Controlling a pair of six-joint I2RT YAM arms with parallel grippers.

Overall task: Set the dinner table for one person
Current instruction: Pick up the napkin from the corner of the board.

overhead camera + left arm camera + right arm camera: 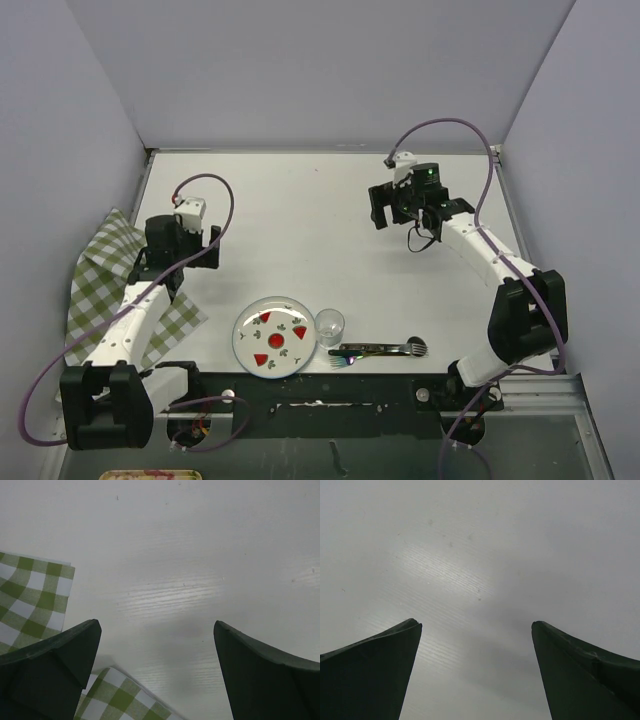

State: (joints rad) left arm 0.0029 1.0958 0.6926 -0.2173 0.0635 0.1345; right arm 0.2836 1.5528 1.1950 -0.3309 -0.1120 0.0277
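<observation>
The dinner table (300, 200) is a wide white top. Near its front edge lie a round plate (272, 337) with red fruit motifs, a small clear glass (329, 325) to its right, and dark shiny cutlery (380, 349) beyond the glass. My left gripper (178, 258) hangs open over the right edge of a green-and-white checked cloth (110, 280). In the left wrist view the left gripper (156, 630) holds nothing, with the cloth (30, 600) at lower left. My right gripper (408, 215) is open above bare table at the back right. The right wrist view shows the right gripper (476, 627) empty.
Metal rails (515, 230) edge the table, and grey walls close in the back and sides. The checked cloth hangs partly over the left edge. Purple cables (445, 125) loop above both arms. The arm bases stand at the near edge.
</observation>
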